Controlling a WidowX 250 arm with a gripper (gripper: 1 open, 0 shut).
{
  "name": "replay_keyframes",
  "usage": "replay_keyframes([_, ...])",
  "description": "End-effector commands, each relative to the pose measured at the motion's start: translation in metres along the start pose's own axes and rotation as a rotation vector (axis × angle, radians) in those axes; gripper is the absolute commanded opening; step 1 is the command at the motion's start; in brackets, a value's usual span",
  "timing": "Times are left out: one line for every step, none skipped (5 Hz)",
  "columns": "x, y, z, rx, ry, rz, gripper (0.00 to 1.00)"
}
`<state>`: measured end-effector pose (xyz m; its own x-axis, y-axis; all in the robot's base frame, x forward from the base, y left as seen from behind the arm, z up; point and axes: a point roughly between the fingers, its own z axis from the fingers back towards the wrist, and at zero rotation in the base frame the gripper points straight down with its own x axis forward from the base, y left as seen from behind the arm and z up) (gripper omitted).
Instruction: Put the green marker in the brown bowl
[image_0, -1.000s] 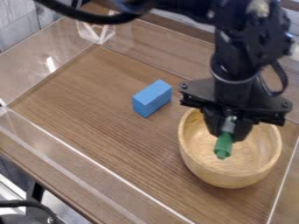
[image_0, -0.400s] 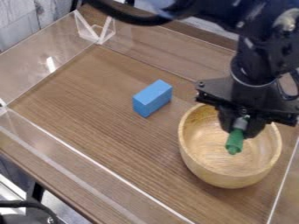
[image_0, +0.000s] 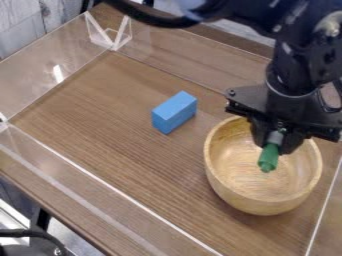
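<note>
The brown bowl (image_0: 227, 180) sits on the wooden table at the lower right, round and light-coloured with a thick rim. My black gripper (image_0: 278, 133) hangs roughly over the bowl's middle, pointing steeply down and shut on the green marker (image_0: 270, 155). The marker's green end pokes down from between the fingers into the bowl's hollow; its upper part is hidden by the gripper. I cannot tell whether the marker's tip touches the bowl's inside.
A small blue block (image_0: 173, 111) lies on the table left of the bowl. Clear plastic walls (image_0: 54, 72) enclose the table on the left, back and front. Open wood lies to the left of the block.
The gripper with the marker has shifted slightly right above the bowl, still roughly over its middle. In the last half second it barely moved.
</note>
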<state>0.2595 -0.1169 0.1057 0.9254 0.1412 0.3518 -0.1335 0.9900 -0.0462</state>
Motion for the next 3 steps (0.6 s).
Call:
replay_keyframes([0.0148,-0.0067,0.0095,-0.026,-0.056,-0.003,0.0])
replay_keyframes([0.0159,-0.0055,0.0073,-0.02,-0.063,-0.007,0.0])
replay_keyframes([0.0125,-0.0036,0.0001,-0.018,-0.061,-0.013,0.0])
